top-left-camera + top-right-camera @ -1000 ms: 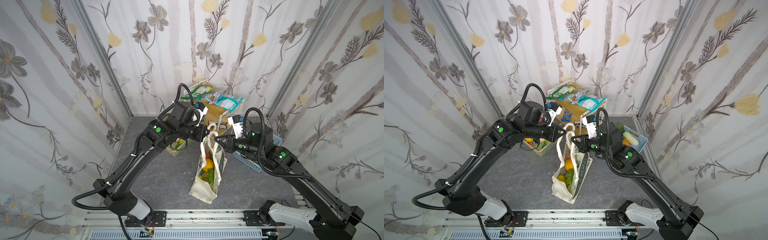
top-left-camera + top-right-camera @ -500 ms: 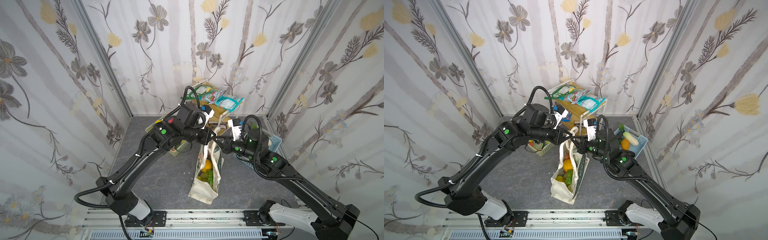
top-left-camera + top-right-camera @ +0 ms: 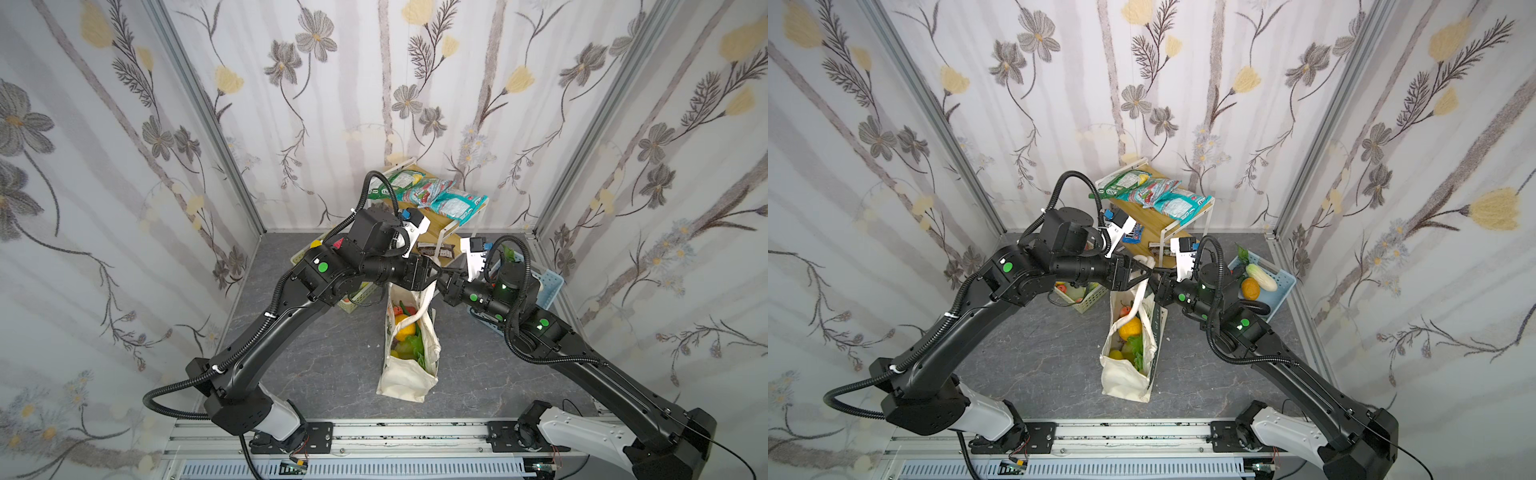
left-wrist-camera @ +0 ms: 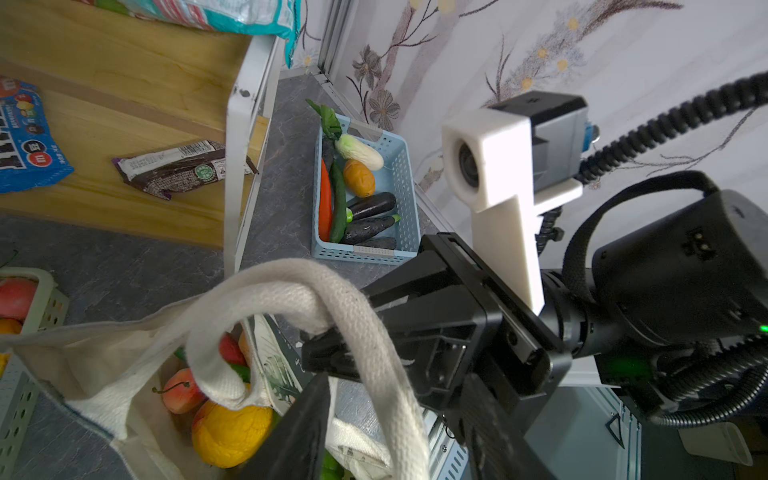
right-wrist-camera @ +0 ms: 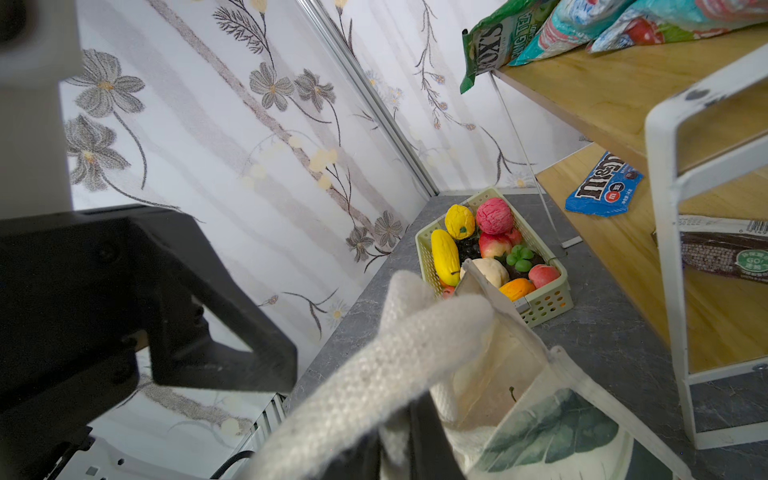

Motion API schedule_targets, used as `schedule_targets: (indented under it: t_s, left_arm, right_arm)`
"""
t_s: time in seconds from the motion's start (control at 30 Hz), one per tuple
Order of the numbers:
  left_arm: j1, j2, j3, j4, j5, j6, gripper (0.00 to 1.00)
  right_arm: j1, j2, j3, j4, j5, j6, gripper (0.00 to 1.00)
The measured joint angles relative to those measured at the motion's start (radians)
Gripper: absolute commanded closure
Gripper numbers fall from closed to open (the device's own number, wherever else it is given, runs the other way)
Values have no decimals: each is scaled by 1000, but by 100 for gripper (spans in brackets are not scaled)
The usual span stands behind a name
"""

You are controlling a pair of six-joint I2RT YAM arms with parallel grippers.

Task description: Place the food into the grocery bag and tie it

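Far left on the grey counter (image 3: pixel 1025 353): pale green basket (image 5: pixel 544 305) near the wall corner, full of toy fruit (image 5: pixel 493 216) in yellow, pink-red, peach and orange. In both top views the L arm hides most of it.

L hand (image 3: pixel 1145 272) reaches in from the left and sits above the bag mouth. Its fingers stand apart. In the L wrist view the white rope handle (image 4: pixel 291 286) runs down btwn them w/ room either side, so nothing is pinched there.

Bag (image 3: pixel 1121 380) stands upright mid-counter, btwn the two arms, mouth open. Food (image 3: pixel 1128 328) lies inside: an orange-yellow fruit on top, a green leafy piece (image 3: pixel 1136 347) just beside it, sth red toward the far end of the mouth. The handle is drawn up from the mouth to the spot where the hands meet.

R hand (image 3: pixel 1158 276) comes from the right, almost tip to tip w/ the L hand. Its fingers are closed on the handle. The R wrist view shows the rope running down into the grip.

Behind, at the back wall: wooden shelf (image 4: pixel 124 133) w/ a white frame. Snack packets (image 3: pixel 1163 201) lie on the top tier, a blue candy pack (image 5: pixel 604 187) and a dark bar (image 4: pixel 178 170) on the lower one.

Far right: blue basket (image 3: pixel 1282 286) by the wall, holding veg (image 4: pixel 359 178): an orange piece, a white-green one, a red chili, a green cucumber, dark eggplants. It is well apart from the bag.
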Motion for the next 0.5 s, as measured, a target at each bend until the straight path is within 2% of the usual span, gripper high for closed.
schedule_targets:
  t_s: [0.2, 0.5]
  left_arm:
    - [7, -13, 25, -45, -105, 34, 36]
    - [107, -24, -18, -70, -178, 84, 41]
  right_arm:
    - [0, 4, -2, 18, 0, 6, 87]
    - [0, 5, -2, 18, -1, 6, 87]
